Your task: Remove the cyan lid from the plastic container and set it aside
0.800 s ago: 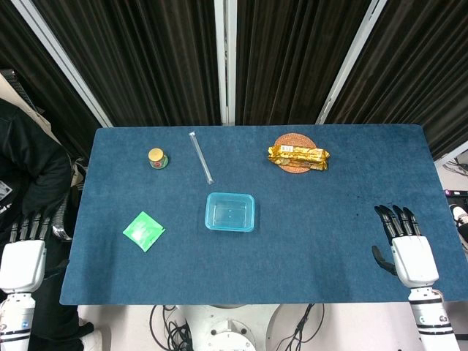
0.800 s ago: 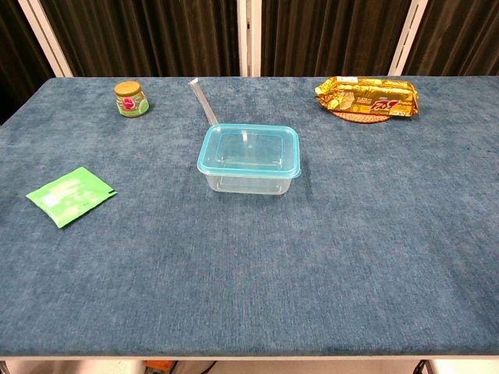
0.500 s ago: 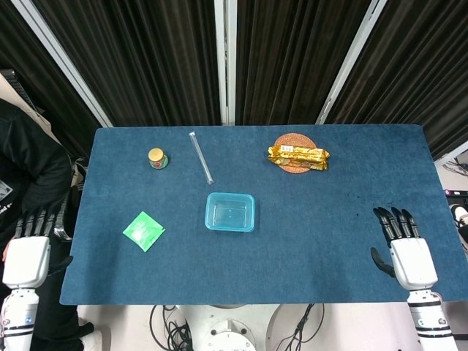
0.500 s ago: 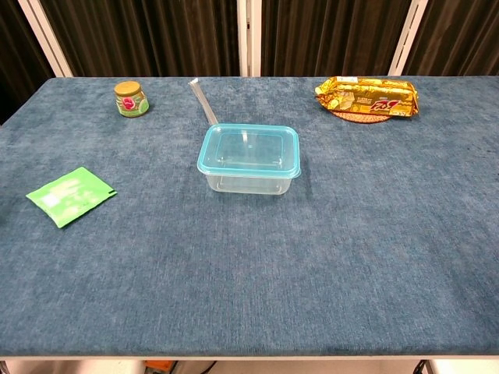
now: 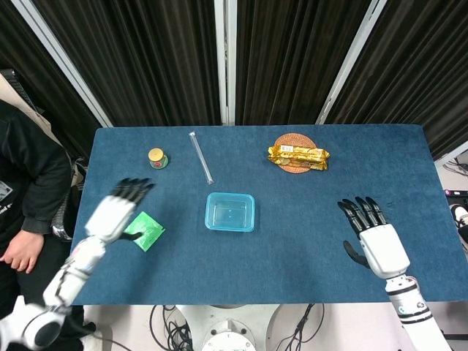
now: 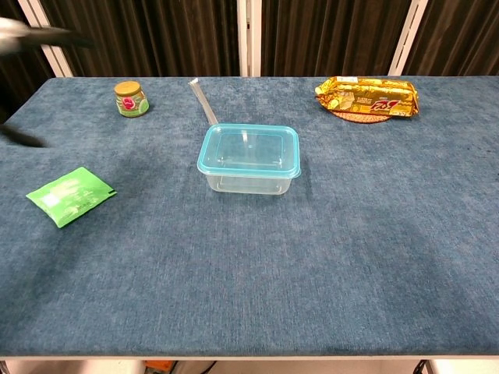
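Flanking the lid point(image 6: 249, 149) on its container point(image 6: 248, 182), left hand point(image 5: 115, 213) and right hand point(image 5: 374, 238) hover open-fingered, empty, ready to approach.

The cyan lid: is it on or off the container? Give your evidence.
On. The cyan lid sits flat over the container rim on all sides, and neither hand touches it.

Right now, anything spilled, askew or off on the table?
Nothing stands out. The lid sits square on the container, nothing is spilled, and the snack pack rests on its coaster. Both the left hand and right hand are open, holding nothing.
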